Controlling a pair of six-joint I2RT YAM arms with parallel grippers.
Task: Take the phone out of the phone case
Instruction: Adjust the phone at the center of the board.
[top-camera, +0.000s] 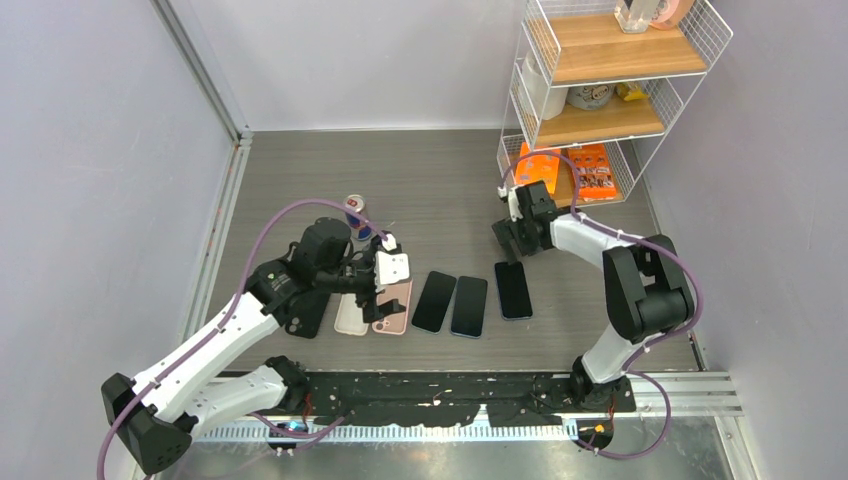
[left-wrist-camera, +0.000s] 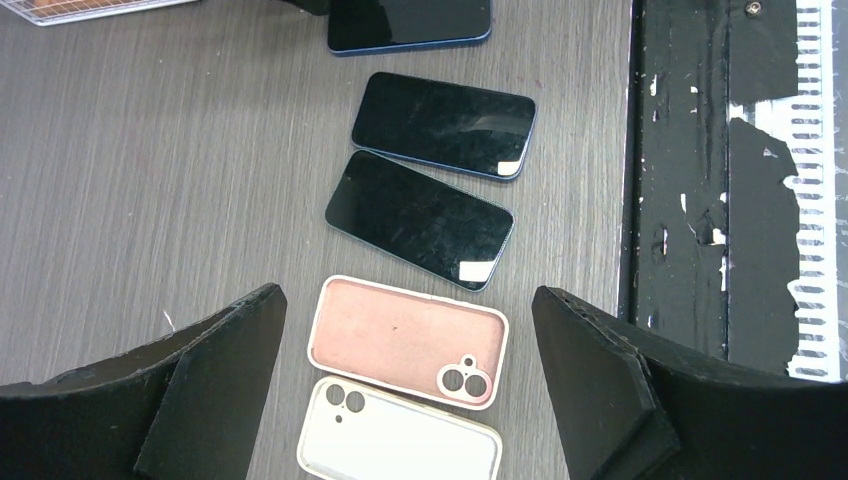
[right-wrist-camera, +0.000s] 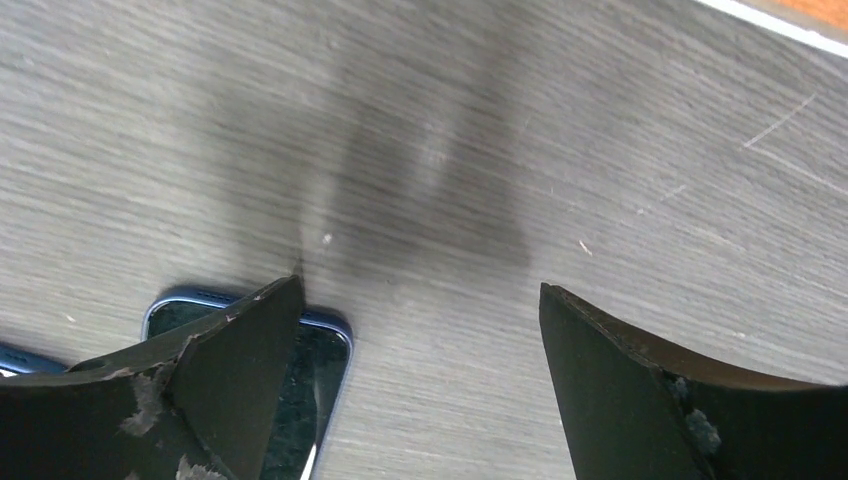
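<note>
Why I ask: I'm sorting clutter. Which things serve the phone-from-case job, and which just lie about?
Job: pink case, white case, black case, three bare phones.
Lying about: drink can, wire shelf, orange packets.

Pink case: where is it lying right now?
Left of centre in the top view, the pink case lies between the white case and a dark phone, directly below the left gripper, whose jaws are open.
</note>
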